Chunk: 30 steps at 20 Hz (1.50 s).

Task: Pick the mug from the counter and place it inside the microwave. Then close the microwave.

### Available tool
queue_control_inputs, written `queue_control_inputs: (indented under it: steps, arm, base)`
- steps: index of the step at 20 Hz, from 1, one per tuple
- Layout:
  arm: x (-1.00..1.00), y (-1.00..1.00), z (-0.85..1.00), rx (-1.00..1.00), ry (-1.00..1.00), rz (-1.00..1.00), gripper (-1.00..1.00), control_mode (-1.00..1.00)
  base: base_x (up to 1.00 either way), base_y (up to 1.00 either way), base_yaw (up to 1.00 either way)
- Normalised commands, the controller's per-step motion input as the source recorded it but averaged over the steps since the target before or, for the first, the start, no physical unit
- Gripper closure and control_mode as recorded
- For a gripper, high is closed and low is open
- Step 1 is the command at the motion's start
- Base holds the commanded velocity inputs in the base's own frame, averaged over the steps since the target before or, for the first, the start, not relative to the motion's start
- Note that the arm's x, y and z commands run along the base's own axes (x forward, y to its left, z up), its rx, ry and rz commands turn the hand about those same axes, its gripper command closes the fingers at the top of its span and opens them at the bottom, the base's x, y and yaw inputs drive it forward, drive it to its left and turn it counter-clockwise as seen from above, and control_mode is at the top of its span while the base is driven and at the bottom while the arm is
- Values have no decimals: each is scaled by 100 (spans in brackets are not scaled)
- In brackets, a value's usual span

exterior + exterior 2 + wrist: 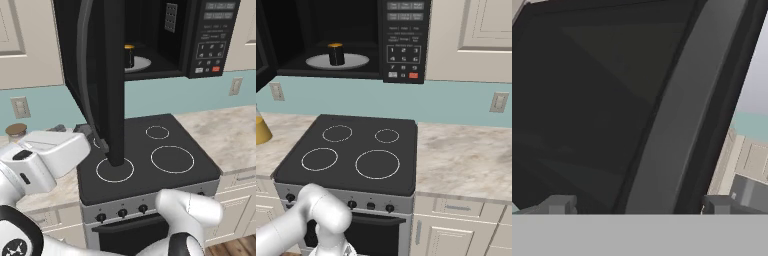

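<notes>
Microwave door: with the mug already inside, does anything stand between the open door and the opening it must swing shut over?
Nothing visible does. The small black mug sits well inside on the white round plate, clear of the large black microwave's opening. The open black door hangs out over the black glass stovetop, with the open claw close against it.

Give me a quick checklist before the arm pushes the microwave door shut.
1. Mug inside the microwave: ok, it stands upright on the white plate.
2. Mug clear of the door's path: ok, it sits well back from the opening.
3. Gripper empty: ok, fingers spread, nothing between them.
4. Gripper at the door: ok, the handle is right ahead.
5. Fingers touching the door: cannot tell.
6. Door closed: not ok, it stands wide open over the stovetop.
</notes>
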Motion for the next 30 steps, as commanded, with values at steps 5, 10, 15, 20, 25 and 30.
queue_control_inputs:
  steps: [5,10,15,20,25,30]
  arm:
    - [22,1,0,0,0,0,-100,-100]
    - [34,-13,0,0,0,0,-100,-100]
    - [26,-21,4,0,0,0,-100,-100]
    - [2,-35,28,0,-3,0,-100,-100]
    - [0,-47,33,0,-6,0,-100,-100]
    - [0,-59,31,1,-5,0,-100,-100]
  base:
    - [0,0,0]
    - [0,0,0]
    - [0,0,0]
    - [0,0,0]
    - [0,0,0]
    - [0,0,0]
